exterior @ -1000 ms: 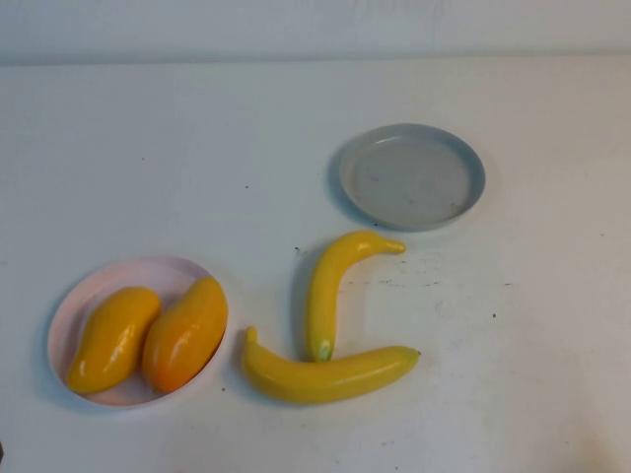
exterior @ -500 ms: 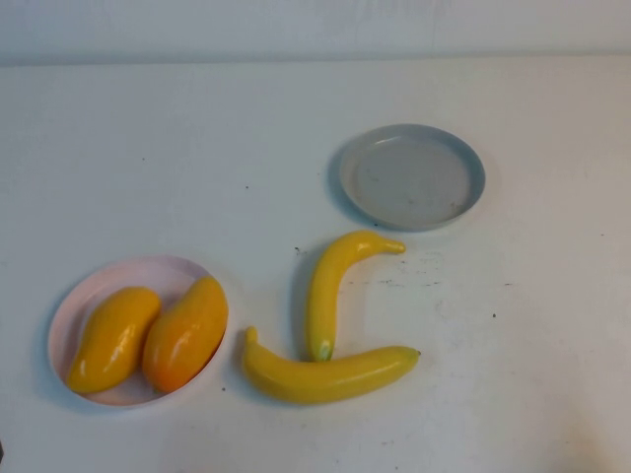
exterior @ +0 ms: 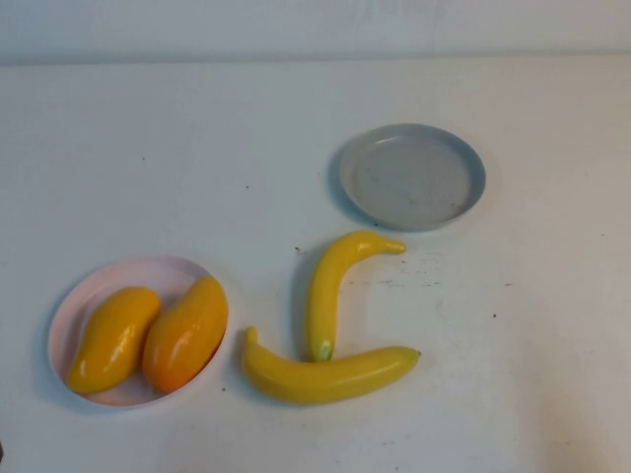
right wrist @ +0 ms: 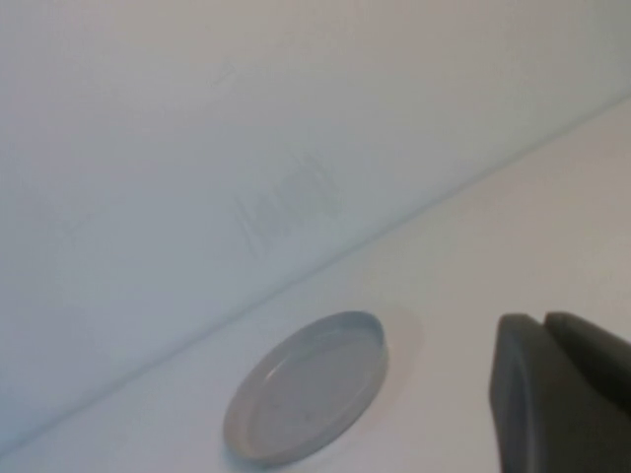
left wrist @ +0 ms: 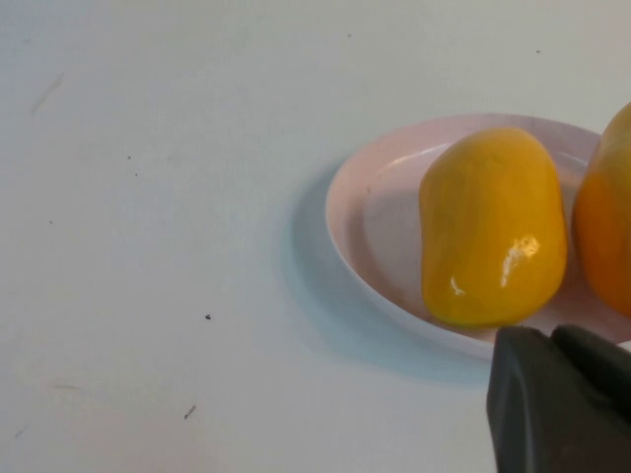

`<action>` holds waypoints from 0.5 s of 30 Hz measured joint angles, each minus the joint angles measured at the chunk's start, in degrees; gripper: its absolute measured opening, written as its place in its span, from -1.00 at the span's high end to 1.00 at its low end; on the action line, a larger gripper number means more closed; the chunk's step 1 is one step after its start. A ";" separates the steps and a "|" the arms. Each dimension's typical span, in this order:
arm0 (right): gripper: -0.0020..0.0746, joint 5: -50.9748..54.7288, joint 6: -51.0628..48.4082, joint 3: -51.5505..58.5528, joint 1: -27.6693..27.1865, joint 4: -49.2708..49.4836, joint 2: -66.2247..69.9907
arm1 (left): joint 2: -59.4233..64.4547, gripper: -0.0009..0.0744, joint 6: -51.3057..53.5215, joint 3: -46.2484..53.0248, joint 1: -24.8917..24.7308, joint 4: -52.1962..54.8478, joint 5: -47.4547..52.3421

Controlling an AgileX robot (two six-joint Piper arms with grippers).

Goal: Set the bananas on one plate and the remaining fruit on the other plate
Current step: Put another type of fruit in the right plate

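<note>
The 2 bananas lie on the table: one runs roughly 12 to 6 o'clock, and the other lies across its near tip along 9 to 3, both short of the empty grey-blue plate at about 1 o'clock from them. The 2 mangoes already sit side by side in the pink plate at 9 o'clock of the bananas. The left gripper hangs beside the pink plate's rim and the right gripper hovers on the near side of the grey-blue plate, so I judge the right arm better placed for the bananas; both pincers are closed and empty.
</note>
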 joint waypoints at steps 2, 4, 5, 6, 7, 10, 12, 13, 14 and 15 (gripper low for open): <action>0.99 2.03 0.00 -0.61 0.00 2.26 0.00 | 0.00 0.98 0.00 0.00 0.00 0.00 0.00; 0.99 6.73 0.00 -3.52 0.00 3.25 0.43 | 0.00 0.98 0.00 0.00 0.00 0.00 0.00; 0.99 8.96 0.00 -5.78 0.00 3.35 1.53 | 0.00 0.98 0.00 0.00 0.00 0.00 0.00; 0.99 12.05 0.00 -8.26 0.00 3.35 3.25 | 0.00 0.98 0.00 0.00 0.00 0.00 0.00; 0.99 15.50 -0.30 -10.90 0.00 3.14 5.39 | 0.00 0.98 0.00 0.00 0.00 0.00 0.00; 0.99 26.07 -3.34 -18.57 0.00 1.68 13.09 | 0.00 0.98 0.00 0.00 0.00 0.00 0.00; 0.99 32.85 -6.40 -23.18 0.00 1.15 18.70 | 0.00 0.97 0.00 0.00 0.00 0.00 0.00; 0.99 35.56 -8.00 -25.49 0.00 0.89 21.85 | 0.00 0.98 0.00 0.00 0.00 0.00 0.00; 0.99 37.38 -9.36 -27.62 0.00 0.72 25.03 | 0.00 0.98 0.00 0.00 0.00 0.00 0.00; 0.99 39.28 -11.06 -29.56 0.00 0.51 28.16 | 0.00 0.98 0.00 0.00 0.00 0.00 0.00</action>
